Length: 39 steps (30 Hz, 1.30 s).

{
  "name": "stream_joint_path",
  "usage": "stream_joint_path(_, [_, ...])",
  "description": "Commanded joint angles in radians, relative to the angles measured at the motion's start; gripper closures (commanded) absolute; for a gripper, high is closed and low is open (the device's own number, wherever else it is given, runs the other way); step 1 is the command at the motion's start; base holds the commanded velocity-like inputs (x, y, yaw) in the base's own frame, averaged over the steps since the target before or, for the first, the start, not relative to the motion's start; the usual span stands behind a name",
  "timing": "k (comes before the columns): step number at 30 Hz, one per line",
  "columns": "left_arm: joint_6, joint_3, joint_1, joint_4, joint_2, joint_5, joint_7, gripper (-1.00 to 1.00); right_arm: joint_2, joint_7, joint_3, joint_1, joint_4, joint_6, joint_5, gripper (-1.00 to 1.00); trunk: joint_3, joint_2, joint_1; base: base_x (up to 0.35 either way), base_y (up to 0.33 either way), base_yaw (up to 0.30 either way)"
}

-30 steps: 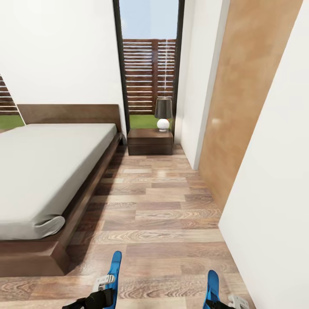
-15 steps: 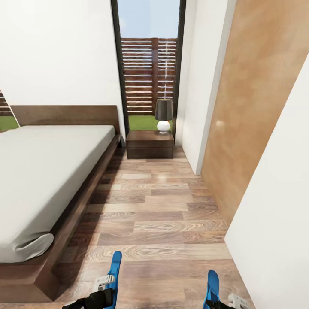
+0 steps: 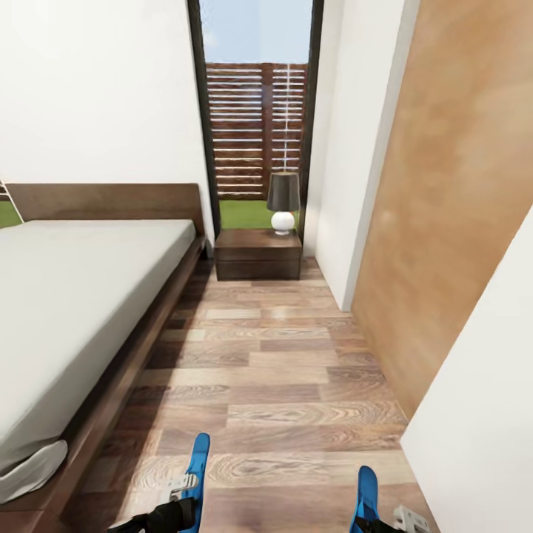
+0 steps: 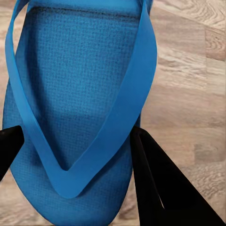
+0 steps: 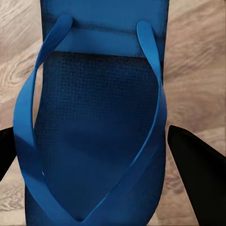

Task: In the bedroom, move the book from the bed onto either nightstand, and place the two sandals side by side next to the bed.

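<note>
Sandals, one in each gripper, are what I'm carrying down the strip of wood-plank floor [image 3: 296,370] between the bed [image 3: 89,296] and the wall. I hold them low and out in front, toes toward the grippers, so that both can go down on the boards alongside the bed frame without any regrasp. In the head view the left sandal [image 3: 198,463] sticks up from the left gripper [image 3: 178,503] near the bed side, and the right sandal [image 3: 367,492] rises from the right gripper [image 3: 370,522] toward the wall, the pair well apart. From the left wrist camera, the left gripper's dark fingers [image 4: 155,183] sit against both edges of the sole, so I judge them clamped on it. From the right wrist camera, the black fingers [image 5: 197,169] flank the sole; one shows a sliver of floor between it and the sandal's edge, so I can't tell for certain whether they are gripping, though the sandal stands upright there. Each sandal is bright blue, flat and thin, with a textured footbed and a smooth V-shaped strap meeting at the toe post. Ahead stands the nightstand [image 3: 257,255], dark brown, with a small lamp [image 3: 282,201] on top, in front of the tall window [image 3: 255,111]. The mattress shows bare and grey; I can't see the book from here.
</note>
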Motion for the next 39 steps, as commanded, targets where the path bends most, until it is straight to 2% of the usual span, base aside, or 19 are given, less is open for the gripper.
stream_joint_path(1, [-0.004, -0.007, -0.001, 0.0, 0.0, 0.006, -0.005, 1.0, 0.0, 0.005, -0.008, 0.0, -0.001, 0.007, -0.003, 1.0, -0.001, 0.0, 0.0, 0.332, 0.0, 0.0])
stream_joint_path(39, [-0.004, -0.006, -0.001, 0.001, 0.0, 0.006, -0.005, 1.0, 0.0, 0.006, -0.008, 0.0, -0.001, 0.008, -0.003, 1.0, -0.001, 0.0, 0.0, 0.332, 0.0, 0.0])
